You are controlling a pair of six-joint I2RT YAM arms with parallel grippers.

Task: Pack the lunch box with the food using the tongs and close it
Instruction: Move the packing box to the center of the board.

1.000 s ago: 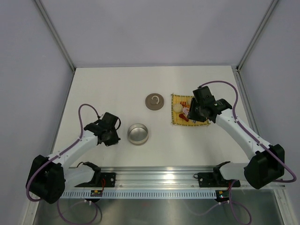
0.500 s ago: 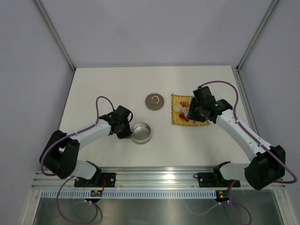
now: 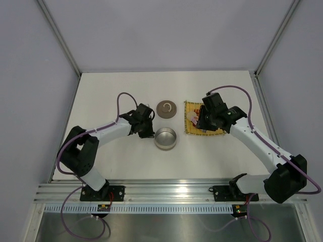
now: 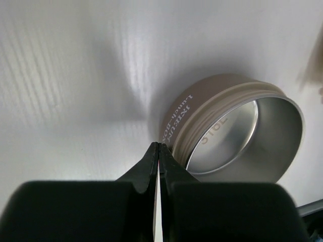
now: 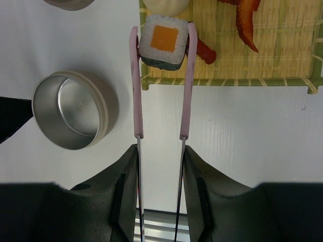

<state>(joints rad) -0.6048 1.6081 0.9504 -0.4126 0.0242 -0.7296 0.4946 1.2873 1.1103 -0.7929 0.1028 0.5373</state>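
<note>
The lunch box (image 3: 165,138), an open silver tin, sits mid-table; its lid (image 3: 166,109) lies apart behind it. My left gripper (image 3: 148,131) is shut with nothing in it, its tips (image 4: 159,146) against the tin's outer wall (image 4: 202,96). My right gripper (image 5: 160,151) is shut on the tongs (image 5: 133,80). The tongs' pink tips press on both sides of a white-and-black sushi piece with an orange centre (image 5: 161,41) at the near edge of the mat (image 5: 282,50). Other food on the mat: a cream ball (image 5: 164,5) and red sausage bits (image 5: 247,25). In the right wrist view the tin (image 5: 108,101) lies left of the tongs.
The yellow woven mat (image 3: 189,130) lies right of the tin, mostly under my right gripper (image 3: 204,118). Metal frame posts rise at the table's back corners, and a rail runs along the near edge (image 3: 166,189).
My left gripper swept right with its jaws shut and pushed the tin right and slightly back, nearer the mat. My right gripper shifted a little left with the tongs.
</note>
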